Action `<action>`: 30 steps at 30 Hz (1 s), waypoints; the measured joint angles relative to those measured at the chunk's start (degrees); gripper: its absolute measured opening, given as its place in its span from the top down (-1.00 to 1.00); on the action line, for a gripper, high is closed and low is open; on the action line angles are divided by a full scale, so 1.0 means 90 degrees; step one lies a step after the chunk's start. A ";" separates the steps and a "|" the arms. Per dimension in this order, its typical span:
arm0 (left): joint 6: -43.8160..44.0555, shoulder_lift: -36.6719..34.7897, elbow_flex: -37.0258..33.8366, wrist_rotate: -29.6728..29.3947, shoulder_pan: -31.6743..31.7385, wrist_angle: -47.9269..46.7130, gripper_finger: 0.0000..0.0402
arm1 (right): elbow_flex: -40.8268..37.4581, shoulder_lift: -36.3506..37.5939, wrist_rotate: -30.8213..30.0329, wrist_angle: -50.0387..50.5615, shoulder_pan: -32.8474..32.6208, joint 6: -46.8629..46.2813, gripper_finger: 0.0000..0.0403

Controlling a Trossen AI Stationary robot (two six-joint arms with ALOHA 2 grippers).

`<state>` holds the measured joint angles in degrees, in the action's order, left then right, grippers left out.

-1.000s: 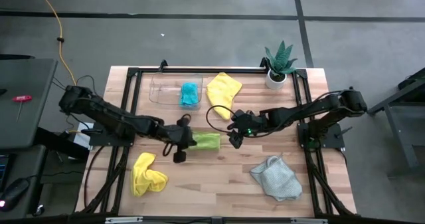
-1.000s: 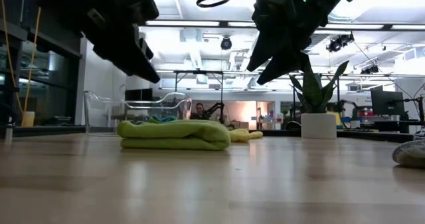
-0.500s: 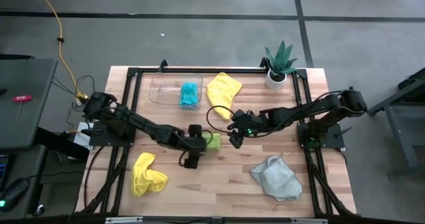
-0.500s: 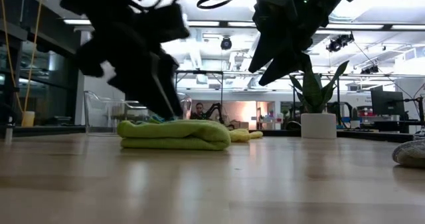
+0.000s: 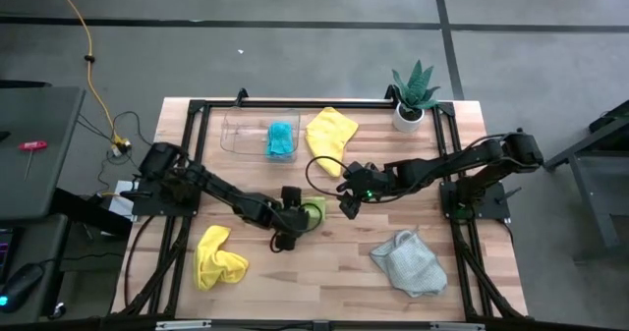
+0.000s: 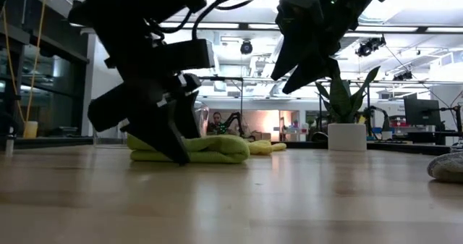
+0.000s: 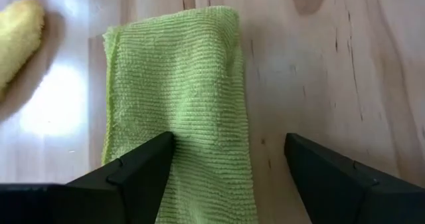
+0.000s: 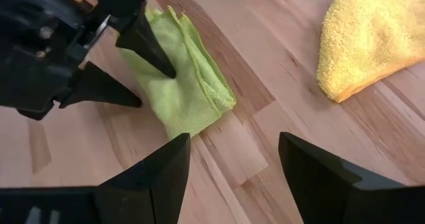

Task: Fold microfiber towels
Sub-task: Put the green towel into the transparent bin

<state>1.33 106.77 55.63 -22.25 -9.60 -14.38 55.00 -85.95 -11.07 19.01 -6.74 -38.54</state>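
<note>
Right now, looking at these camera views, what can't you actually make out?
- High view: the left gripper covers most of the lime green towel.
- Low view: the grey towel is cut off by the edge.
- Left wrist view: the towel's near end runs out of frame between the fingers.
- High view: the teal towel's fold is too small to judge.

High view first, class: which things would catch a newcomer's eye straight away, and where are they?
The left claw stands out mid-table, open and pressed down onto the folded lime green towel, one finger on the cloth. Just beside it the right claw hovers open. A crumpled yellow towel lies at the front left, and a grey towel at the front right.
</note>
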 joint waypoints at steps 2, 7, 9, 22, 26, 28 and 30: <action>-0.0131 0.0006 -0.0001 -0.0304 -0.0020 0.0001 -0.34 | 0.0000 0.0000 -0.0012 -0.0015 -0.0001 -0.0009 -0.11; -0.0785 0.0108 -0.0095 -0.1077 -0.0025 0.0035 0.06 | 0.0000 0.0000 -0.0029 -0.0016 0.0000 -0.0015 -0.11; -0.0989 0.0140 -0.0175 -0.1172 -0.0025 0.0080 0.28 | 0.0000 0.0000 -0.0031 -0.0018 -0.0002 -0.0017 -0.11; -0.0677 -0.0972 -0.0277 -0.0092 0.0117 -0.0504 0.96 | 0.0000 0.0000 -0.0034 -0.0044 -0.0001 -0.0015 -0.11; -0.0562 -0.2028 -0.0271 0.0473 0.0260 -0.1119 0.97 | 0.0000 0.0000 -0.0055 -0.0057 0.0000 -0.0002 -0.11; -0.0545 -0.2673 -0.0256 0.0455 0.0330 -0.1369 0.98 | 0.0000 0.0000 -0.0055 -0.0052 0.0000 -0.0002 -0.11; -0.0469 -0.3380 -0.0256 0.0249 0.0437 -0.1847 0.98 | 0.0000 0.0000 -0.0073 -0.0049 0.0000 -0.0012 -0.11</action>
<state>-2.89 76.35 53.32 -20.01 -5.67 -31.00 55.00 -85.95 -11.73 18.57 -6.74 -38.65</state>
